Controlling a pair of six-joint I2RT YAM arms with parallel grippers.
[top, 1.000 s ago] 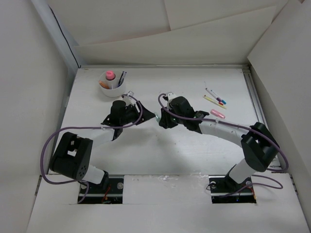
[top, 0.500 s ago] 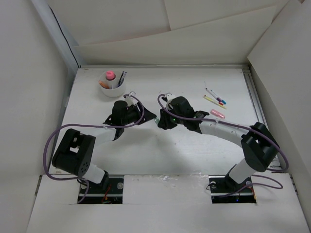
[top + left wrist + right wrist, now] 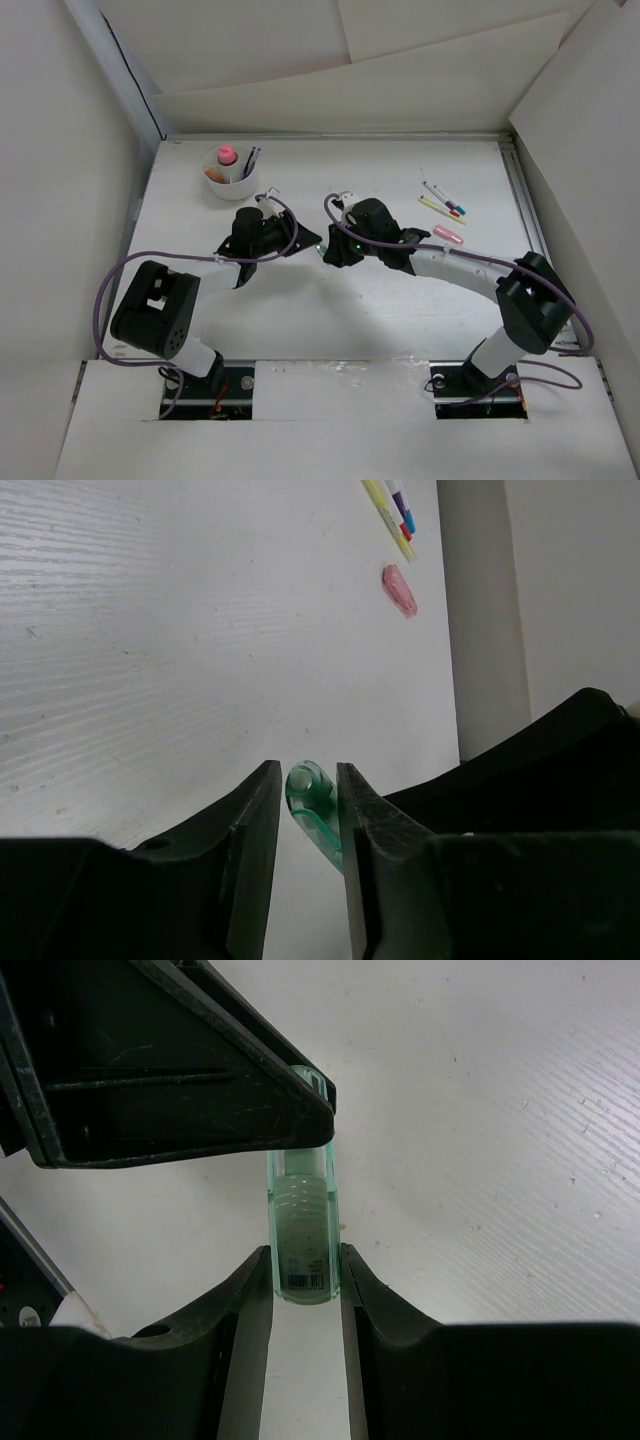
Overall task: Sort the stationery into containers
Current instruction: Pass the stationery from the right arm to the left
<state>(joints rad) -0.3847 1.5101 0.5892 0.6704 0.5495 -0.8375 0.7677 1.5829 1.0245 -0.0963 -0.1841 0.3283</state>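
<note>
Green tube (image 3: 303,1230): right gripper (image 3: 303,1260), reaching inward, clamps it; left gripper (image 3: 308,780), facing it, narrowly flanks its cap, grip uncertain

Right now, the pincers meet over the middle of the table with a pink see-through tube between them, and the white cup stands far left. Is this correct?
Not quite: the right wrist view shows the tube is green, not pink. Otherwise yes: the left pincer and right pincer meet over the middle of the table with it between them, and the white cup stands far left.
</note>
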